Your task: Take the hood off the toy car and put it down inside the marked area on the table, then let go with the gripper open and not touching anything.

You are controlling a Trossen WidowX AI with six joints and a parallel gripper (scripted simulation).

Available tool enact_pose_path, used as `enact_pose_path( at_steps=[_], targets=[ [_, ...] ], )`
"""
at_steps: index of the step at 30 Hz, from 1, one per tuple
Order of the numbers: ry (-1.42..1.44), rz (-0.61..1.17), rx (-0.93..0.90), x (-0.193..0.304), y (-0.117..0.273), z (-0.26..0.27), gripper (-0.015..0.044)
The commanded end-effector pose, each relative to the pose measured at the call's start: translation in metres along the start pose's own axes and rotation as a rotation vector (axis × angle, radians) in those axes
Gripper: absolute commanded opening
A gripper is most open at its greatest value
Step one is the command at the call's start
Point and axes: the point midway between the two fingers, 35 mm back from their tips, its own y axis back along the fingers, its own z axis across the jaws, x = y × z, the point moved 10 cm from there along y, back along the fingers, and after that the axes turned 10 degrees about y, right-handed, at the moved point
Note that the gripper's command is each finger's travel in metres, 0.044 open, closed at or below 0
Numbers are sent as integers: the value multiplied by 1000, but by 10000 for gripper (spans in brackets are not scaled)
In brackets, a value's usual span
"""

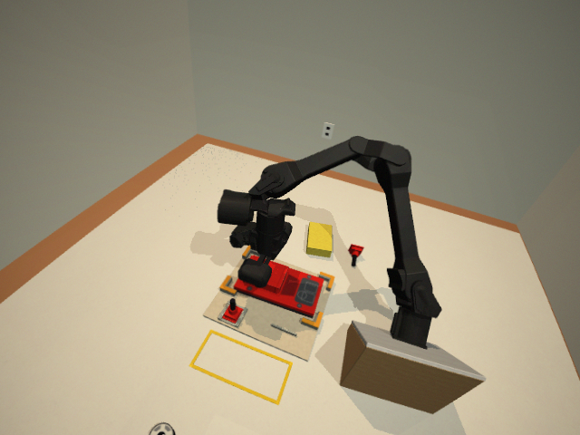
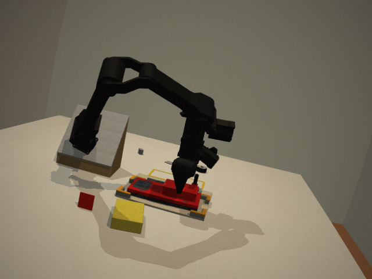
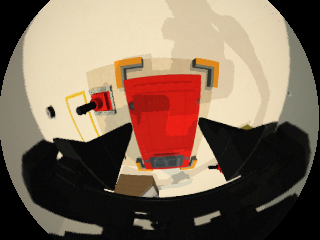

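The red toy car (image 1: pixel 285 297) (image 2: pixel 150 192) (image 3: pixel 184 154) sits on a board between orange corner brackets. The hood (image 1: pixel 277 276) (image 2: pixel 173 185) (image 3: pixel 175 112) is the raised red block on the car, at the end away from the arm's base. My gripper (image 1: pixel 259 272) (image 2: pixel 180 189) (image 3: pixel 165 123) is open and points down over the hood, one finger to each long side; nothing is held. In the exterior view the near fingertip overlaps the hood's side; contact cannot be told. The marked area (image 1: pixel 235 383) (image 2: pixel 162 171) (image 3: pixel 76 94) is a yellow outline beside the board.
A red piece with an upright black peg (image 1: pixel 232 313) (image 3: pixel 102 101) stands on the board, between the car and the outline. A yellow block (image 1: pixel 320 237) (image 2: pixel 127 216) and another red piece (image 1: pixel 355 249) (image 2: pixel 86 201) lie beyond the car's other side.
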Motion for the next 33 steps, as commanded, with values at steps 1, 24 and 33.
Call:
enact_pose_path(
  at_steps=[1,24,33],
  targets=[
    [3,-2,4,1,-2,0,440],
    [-1,-1,0,0,-9,0,322],
    [-1,-1,0,0,-8,0,222]
  ],
)
